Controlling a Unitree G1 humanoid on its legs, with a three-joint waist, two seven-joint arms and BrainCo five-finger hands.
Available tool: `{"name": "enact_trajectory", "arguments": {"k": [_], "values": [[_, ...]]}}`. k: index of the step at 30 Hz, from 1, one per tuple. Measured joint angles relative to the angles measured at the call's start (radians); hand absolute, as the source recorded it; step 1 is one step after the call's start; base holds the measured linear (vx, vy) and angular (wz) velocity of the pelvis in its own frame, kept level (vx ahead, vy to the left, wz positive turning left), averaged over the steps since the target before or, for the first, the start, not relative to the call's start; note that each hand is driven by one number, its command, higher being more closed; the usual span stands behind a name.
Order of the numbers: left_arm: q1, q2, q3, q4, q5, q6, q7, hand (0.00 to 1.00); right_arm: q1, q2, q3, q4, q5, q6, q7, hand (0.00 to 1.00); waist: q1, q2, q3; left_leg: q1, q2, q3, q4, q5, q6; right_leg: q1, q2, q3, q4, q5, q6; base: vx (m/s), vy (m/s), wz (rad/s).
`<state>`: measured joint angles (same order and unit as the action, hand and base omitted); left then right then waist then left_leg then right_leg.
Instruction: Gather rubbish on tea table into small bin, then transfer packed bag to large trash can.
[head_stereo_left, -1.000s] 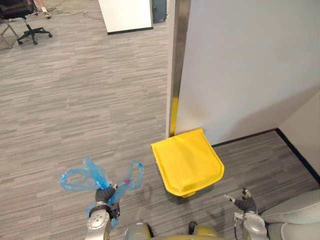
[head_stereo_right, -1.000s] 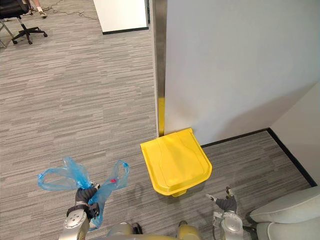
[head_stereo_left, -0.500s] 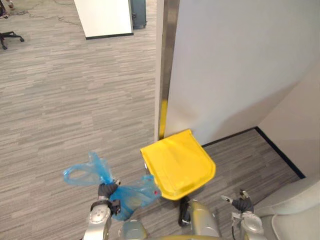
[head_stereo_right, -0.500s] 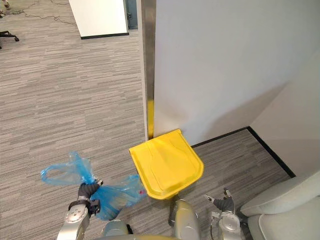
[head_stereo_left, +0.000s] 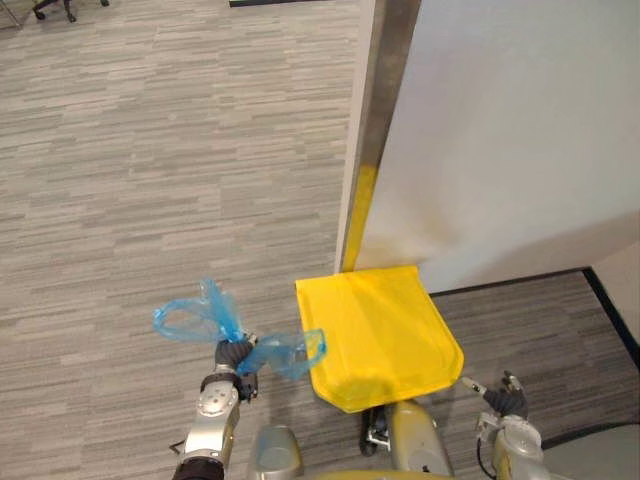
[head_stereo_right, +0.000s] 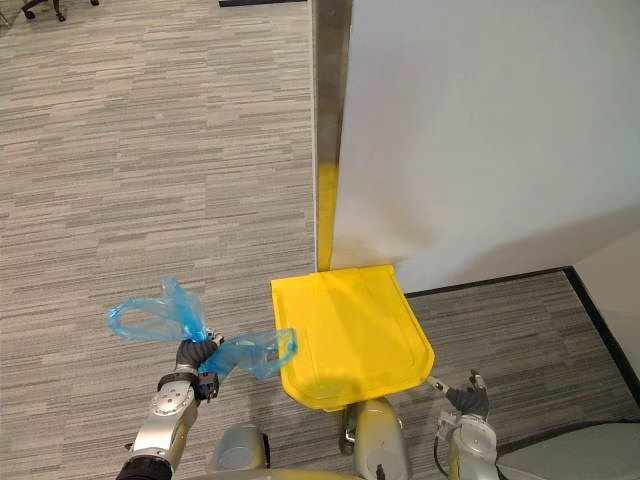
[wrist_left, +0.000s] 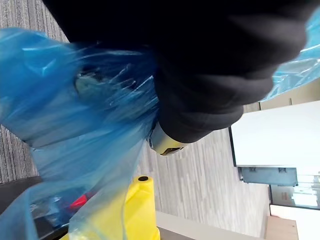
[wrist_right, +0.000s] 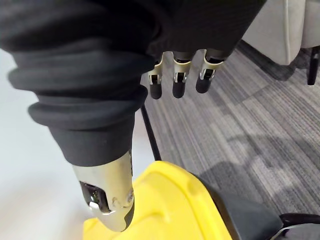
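My left hand (head_stereo_right: 196, 353) is clenched on the gathered neck of the blue bag (head_stereo_right: 250, 355), whose loose ends flare out to either side above the grey carpet (head_stereo_right: 150, 150). One end shows against the left edge of the yellow trash can (head_stereo_right: 350, 330). The can stands with its lid shut at the foot of the white wall (head_stereo_right: 480, 130), and my right hand (head_stereo_right: 468, 400) hangs low just beyond its right corner.

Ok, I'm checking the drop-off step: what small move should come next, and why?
Probably bring the empty right hand to the front edge of the yellow lid and lift it. The lid lies shut, so nothing can go in yet, and the left hand is clenched on the blue bag just beside it.
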<state>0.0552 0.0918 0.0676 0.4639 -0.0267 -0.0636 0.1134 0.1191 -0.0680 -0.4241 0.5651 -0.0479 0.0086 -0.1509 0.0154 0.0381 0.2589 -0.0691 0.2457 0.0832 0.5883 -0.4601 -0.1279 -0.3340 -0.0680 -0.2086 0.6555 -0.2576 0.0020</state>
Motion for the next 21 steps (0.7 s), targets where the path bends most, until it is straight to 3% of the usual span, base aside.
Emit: {"name": "enact_trajectory", "arguments": {"k": [3, 10, 13, 14, 15, 16, 19, 20, 21], "values": [[0.023, 0.001, 0.013, 0.017, 0.000, 0.000, 0.001, 1.00, 0.011, 0.002, 0.009, 0.000, 0.000, 0.000, 0.000, 0.00, 0.000, 0.002, -0.040, -0.003, 0.017, -0.002, -0.019, 0.014, -0.008, 0.008, 0.019, -0.011, -0.028, 0.018, -0.013, -0.01, -0.046, 0.08], [0.090, 0.002, 0.014, 0.017, 0.000, 0.002, 0.000, 1.00, 0.012, 0.002, 0.048, -0.002, -0.003, 0.000, 0.000, 0.00, 0.008, -0.013, -0.057, 0.024, 0.011, 0.017, -0.022, 0.039, -0.005, 0.033, 0.029, 0.018, -0.049, 0.069, -0.024, -0.11, -0.024, -0.04], [0.101, 0.005, 0.016, 0.016, 0.000, 0.002, 0.001, 1.00, 0.030, 0.003, 0.053, -0.022, -0.013, 0.001, 0.001, 0.00, 0.028, -0.038, -0.053, 0.043, -0.021, 0.048, -0.027, 0.060, 0.006, 0.033, 0.009, 0.048, -0.049, 0.093, -0.008, -0.25, 0.006, -0.19], [0.106, 0.010, 0.017, 0.014, 0.000, 0.002, 0.001, 1.00, 0.056, 0.002, 0.059, -0.038, -0.032, 0.001, 0.001, 0.00, 0.029, -0.060, -0.051, 0.038, -0.029, 0.052, -0.028, 0.075, 0.008, 0.036, -0.004, 0.058, -0.077, 0.119, 0.014, -0.27, -0.009, -0.02], [0.110, 0.010, 0.021, 0.013, -0.001, 0.002, 0.001, 1.00, 0.055, 0.003, 0.061, -0.042, -0.035, 0.001, 0.002, 0.00, 0.030, -0.045, -0.061, 0.035, -0.017, 0.046, -0.045, 0.094, 0.013, 0.044, 0.000, 0.055, -0.108, 0.142, 0.023, -0.36, -0.033, 0.06], [0.118, 0.007, 0.032, -0.001, -0.001, 0.001, 0.001, 1.00, 0.062, 0.013, 0.068, -0.048, -0.038, 0.000, 0.002, 0.00, 0.026, -0.047, -0.057, 0.028, -0.020, 0.048, -0.095, 0.140, 0.018, 0.023, -0.012, 0.059, -0.025, 0.135, 0.041, -0.19, -0.055, 0.16], [0.124, 0.011, 0.050, -0.005, -0.004, 0.001, 0.002, 1.00, 0.105, 0.022, 0.077, -0.047, -0.041, 0.000, 0.004, 0.00, 0.032, -0.088, -0.071, 0.016, -0.034, 0.019, -0.145, 0.197, 0.008, 0.035, -0.045, 0.124, 0.318, 0.046, 0.064, -0.22, -0.130, 0.34], [0.132, 0.012, 0.057, -0.005, -0.005, 0.001, 0.002, 1.00, 0.111, 0.021, 0.083, -0.047, -0.041, 0.000, 0.004, 0.00, 0.035, -0.105, -0.081, -0.001, -0.045, 0.001, -0.165, 0.221, -0.001, 0.074, -0.071, 0.164, 0.398, 0.029, 0.085, -0.20, -0.287, 0.33], [0.148, 0.011, 0.066, -0.015, -0.010, 0.001, 0.003, 1.00, 0.109, 0.020, 0.089, -0.047, -0.041, -0.003, 0.004, 0.00, 0.040, -0.124, -0.092, -0.031, -0.055, -0.004, -0.173, 0.246, -0.010, 0.125, -0.096, 0.210, 0.370, 0.009, 0.116, -0.16, -0.259, 0.23]]}}
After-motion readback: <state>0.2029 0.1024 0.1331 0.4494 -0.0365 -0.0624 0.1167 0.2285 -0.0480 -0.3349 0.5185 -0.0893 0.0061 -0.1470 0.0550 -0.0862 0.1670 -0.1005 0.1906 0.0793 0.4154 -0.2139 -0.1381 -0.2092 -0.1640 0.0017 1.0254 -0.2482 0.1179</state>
